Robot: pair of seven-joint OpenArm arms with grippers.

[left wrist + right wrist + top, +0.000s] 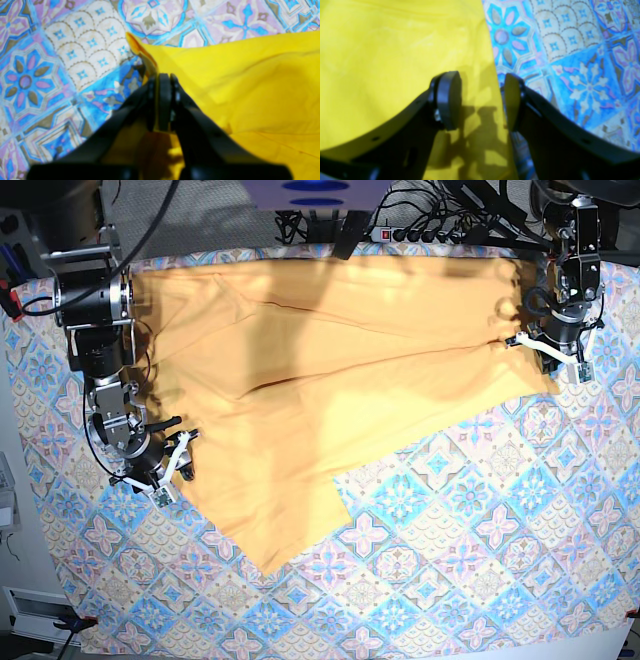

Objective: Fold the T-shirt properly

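Left gripper (163,100) is clenched on the shirt's (330,380) edge, holding that side above the tabletop (480,560). Right gripper (482,100) hangs released, straddling the opposite edge, likely to pinch it.

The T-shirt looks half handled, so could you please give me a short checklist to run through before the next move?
1. Left gripper shut on the T-shirt edge: ok, cloth is pinched between its pads.
2. Right gripper holding cloth: not ok, it is open, with the shirt edge lying between the pads.
3. Right gripper lined up with the shirt edge: ok, one pad is over cloth, the other over the tablecloth.
4. Shirt lying flat: not ok, the base view shows long creases and a part doubled over.
5. Printed face up or down: cannot tell, no print shows.
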